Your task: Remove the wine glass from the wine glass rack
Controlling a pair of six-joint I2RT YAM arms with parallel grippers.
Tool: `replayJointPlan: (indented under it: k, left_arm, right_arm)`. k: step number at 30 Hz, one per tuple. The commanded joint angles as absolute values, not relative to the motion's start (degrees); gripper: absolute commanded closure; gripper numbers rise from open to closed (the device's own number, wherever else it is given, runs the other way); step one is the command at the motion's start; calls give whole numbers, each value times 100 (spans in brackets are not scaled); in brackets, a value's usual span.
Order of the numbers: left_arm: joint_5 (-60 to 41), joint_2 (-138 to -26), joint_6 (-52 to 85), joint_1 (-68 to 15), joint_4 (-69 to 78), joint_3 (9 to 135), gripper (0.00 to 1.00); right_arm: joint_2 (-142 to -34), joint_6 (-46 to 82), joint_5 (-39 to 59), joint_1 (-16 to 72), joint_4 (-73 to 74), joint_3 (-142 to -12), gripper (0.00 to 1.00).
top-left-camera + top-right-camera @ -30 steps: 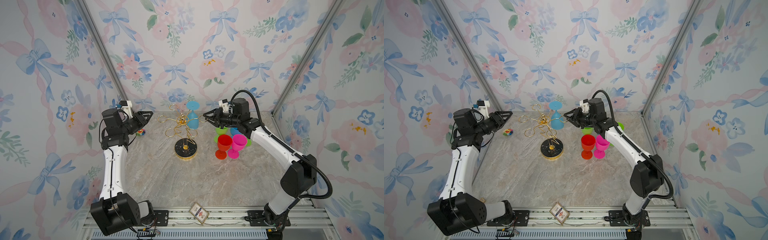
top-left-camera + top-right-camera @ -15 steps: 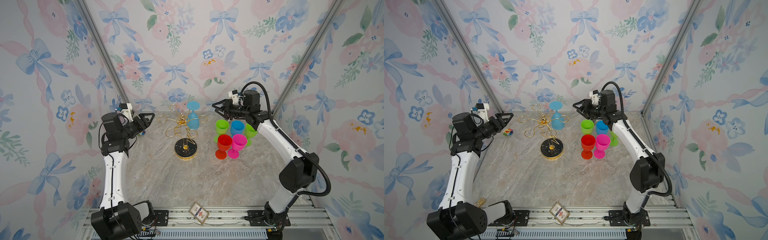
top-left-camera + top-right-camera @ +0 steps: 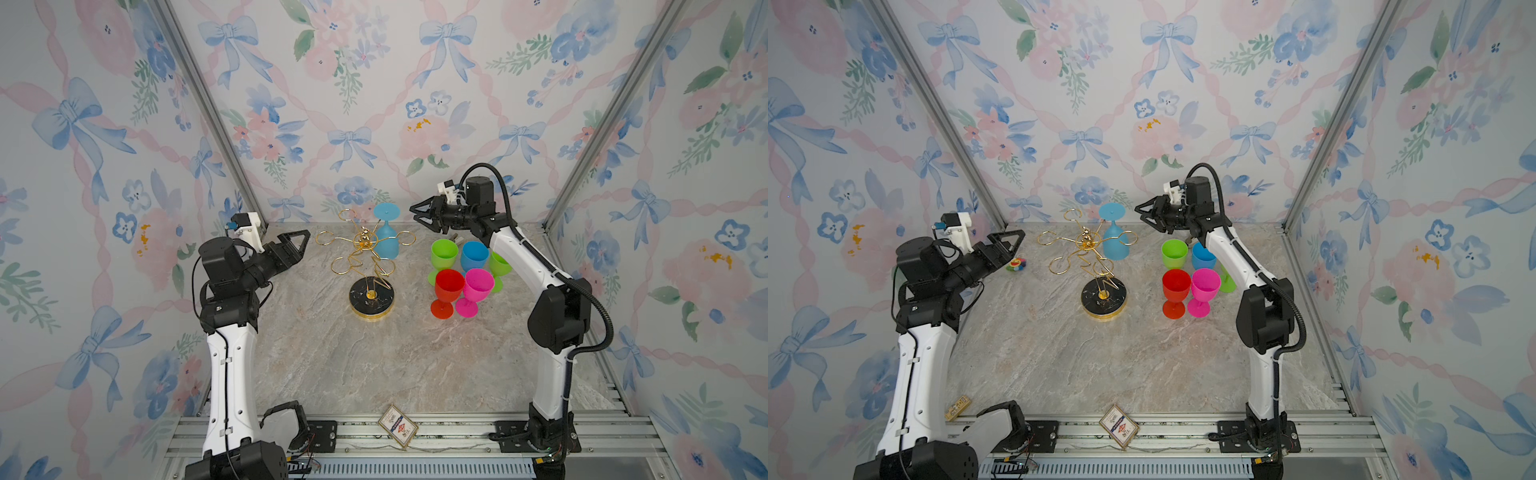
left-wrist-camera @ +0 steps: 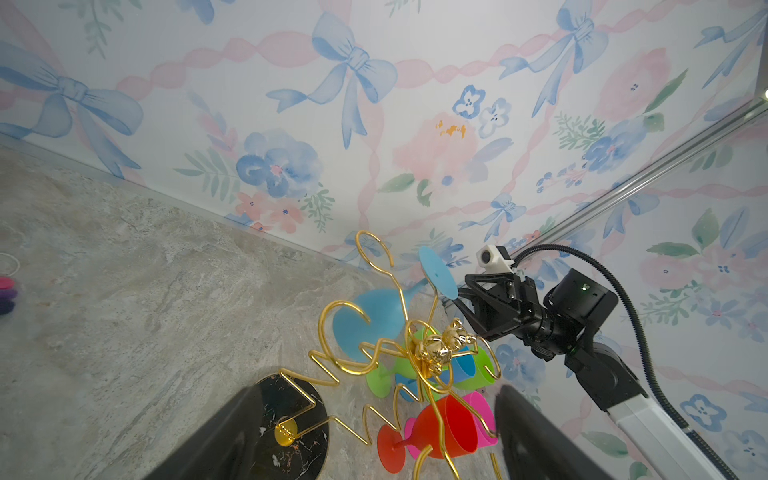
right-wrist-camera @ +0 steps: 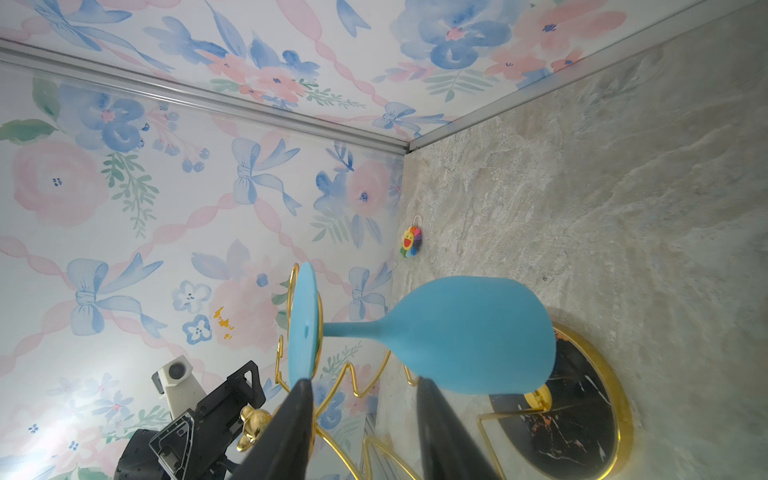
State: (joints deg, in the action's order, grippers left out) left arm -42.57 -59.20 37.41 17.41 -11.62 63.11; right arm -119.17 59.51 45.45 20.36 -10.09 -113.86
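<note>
The wine glass rack (image 3: 371, 296) stands mid-table, a gold wire stand on a round black base. One light blue wine glass (image 3: 386, 246) hangs upside down from a back loop of the rack, foot up. My right gripper (image 3: 415, 214) hovers open just right of the glass's foot. In the right wrist view the glass's stem (image 5: 353, 328) lies ahead of the open right gripper (image 5: 362, 380), untouched. My left gripper (image 3: 302, 243) is wide open and empty, left of the rack. In the left wrist view the rack (image 4: 432, 353) fills the space ahead of the left gripper (image 4: 374, 390).
Several coloured glasses stand right of the rack: green (image 3: 444, 254), blue (image 3: 474, 256), red (image 3: 449, 286), pink (image 3: 478, 286) and another green behind. A flower toy (image 3: 1016, 264) lies by the left wall. A card (image 3: 397, 427) rests on the front rail.
My right gripper moved level from above the standing glasses towards the hanging glass's foot. My left gripper opened wide.
</note>
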Motion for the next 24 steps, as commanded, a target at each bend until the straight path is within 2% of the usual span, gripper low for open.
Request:
replayJointPlan:
  k: [1, 12, 21, 24]
  left_arm:
    - [-4175, -5749, 3584, 1731, -1064, 6200, 9]
    - [-4201, -5589, 3560, 1731, -1063, 6129, 9]
    - [-4245, -5477, 3564, 1731, -1063, 6135, 9]
    - [-4236, -5467, 3560, 1734, -1064, 6122, 9]
  right_arm:
    - [-12053, 6298, 4862, 2176, -519, -11718, 58]
    - [-12220, 6722, 4965, 2261, -33, -11757, 65]
    - [-12405, 6761, 4990, 2337, -138, -12007, 66]
    - [-12438, 6800, 5003, 2361, -112, -12075, 70]
